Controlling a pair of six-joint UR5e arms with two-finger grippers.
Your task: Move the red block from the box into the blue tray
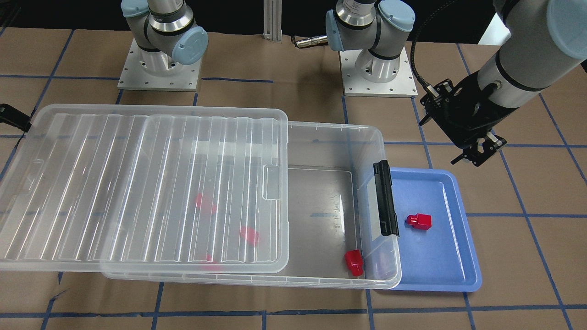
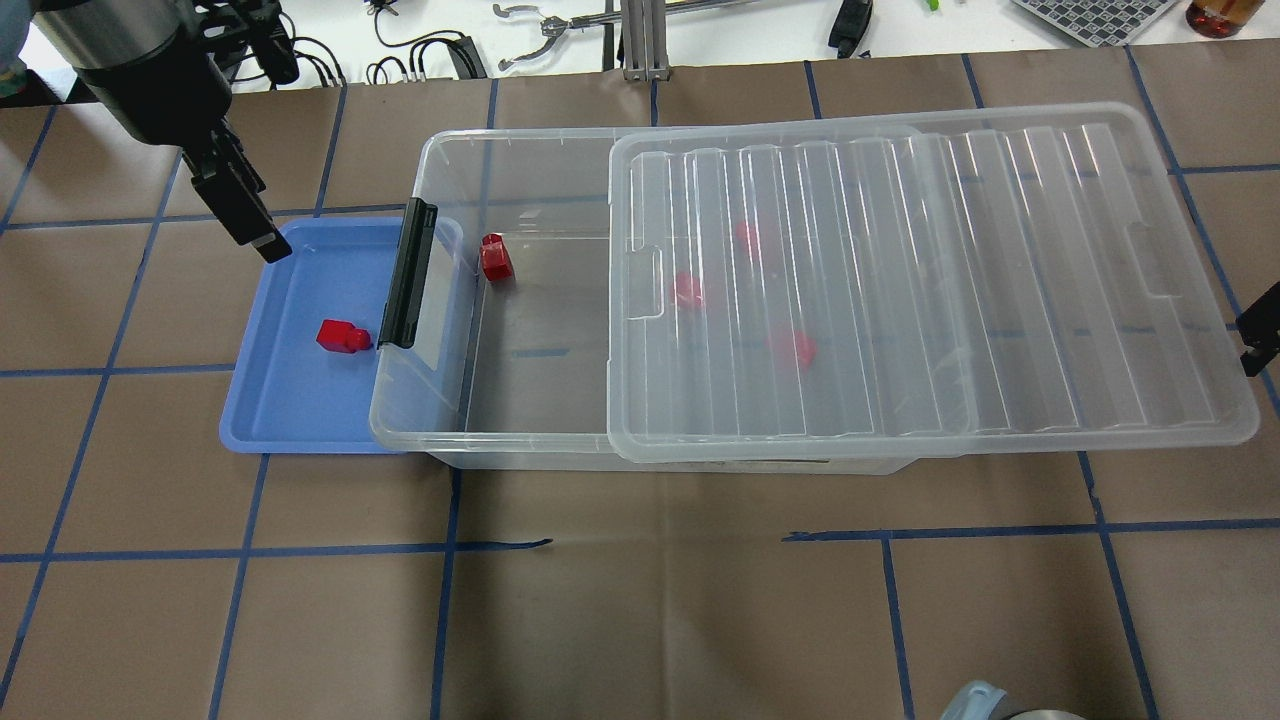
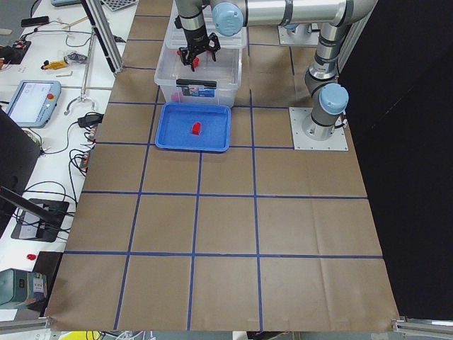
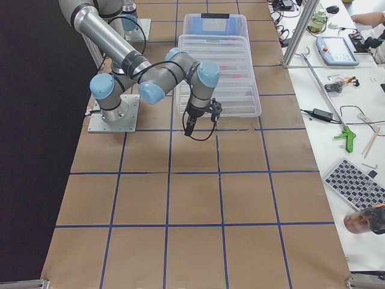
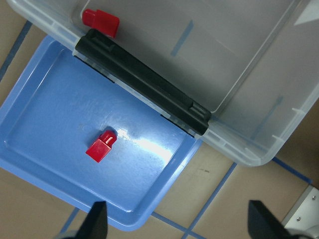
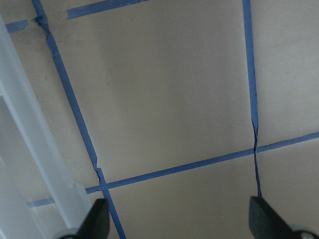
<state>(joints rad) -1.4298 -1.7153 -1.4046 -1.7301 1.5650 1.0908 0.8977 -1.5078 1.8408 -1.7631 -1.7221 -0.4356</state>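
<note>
One red block (image 1: 418,221) lies in the blue tray (image 1: 440,256), also seen overhead (image 2: 343,336) and in the left wrist view (image 5: 101,146). A second red block (image 1: 354,262) lies in the uncovered end of the clear box (image 1: 335,133), next to the black latch (image 1: 386,197). Three more red blocks show blurred under the lid (image 1: 114,183). My left gripper (image 2: 240,215) is open and empty, raised above the tray's outer corner. My right gripper (image 2: 1262,340) is open and empty beside the lid's far end, over bare table.
The lid (image 2: 900,280) is slid sideways, covers most of the box and overhangs its end. The tray (image 2: 290,400) is tucked under the box's latch end. Brown paper with blue tape lines covers the table. The arm bases (image 1: 158,68) stand behind the box.
</note>
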